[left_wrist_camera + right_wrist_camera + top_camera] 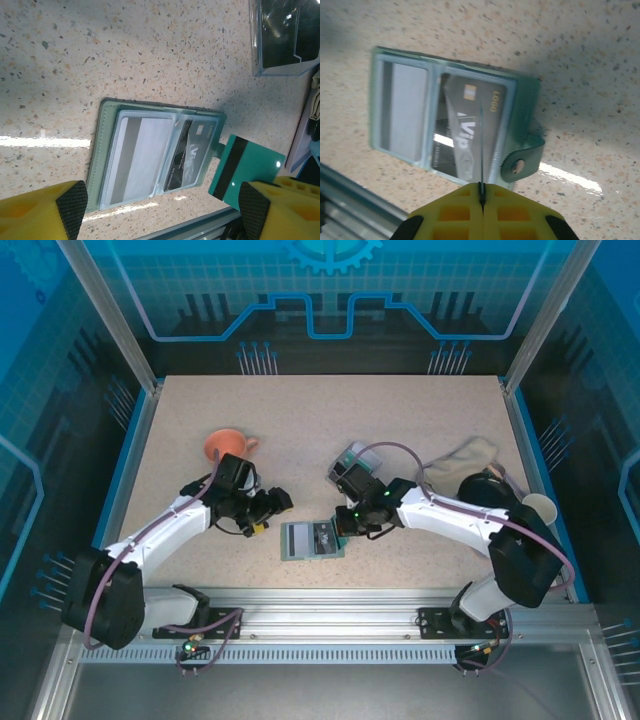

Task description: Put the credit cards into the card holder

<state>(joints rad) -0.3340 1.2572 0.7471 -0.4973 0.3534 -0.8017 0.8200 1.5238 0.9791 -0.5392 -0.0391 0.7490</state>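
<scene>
Sage-green leather-look card holder (312, 540), a small flat folding wallet, lies opened out on the speckled beige table (300, 410). It sits close to the near edge, between the two grippers. Its inside is sage-green with clear pockets. The left pocket holds a whitish plastic card with a grey stripe (142, 155), and the right pocket holds a dark card with pale lettering (187, 157). A little closure tab with a round snap (520, 165) sticks out from the holder's right side.

The right gripper (481, 189) has its yellow fingers pressed together on a thin teal plastic card with a black magnetic stripe (250, 160). In the right wrist view this card appears edge-on as a fine line reaching out over the dark card. From the left wrist view the teal card stands at the holder's right end, by the tab. I cannot tell whether its edge touches the pocket.

The left gripper (164, 212) sits just left of the holder with its black-padded fingers spread wide and nothing between them.

A clear plastic rectangular box (350, 458) lies just beyond the right gripper, on its far side. An orange funnel-shaped cup (228, 445) stands far-left of the holder. A crumpled beige cloth (467, 453) and a pale paper cup (540, 508) sit towards the right edge.
</scene>
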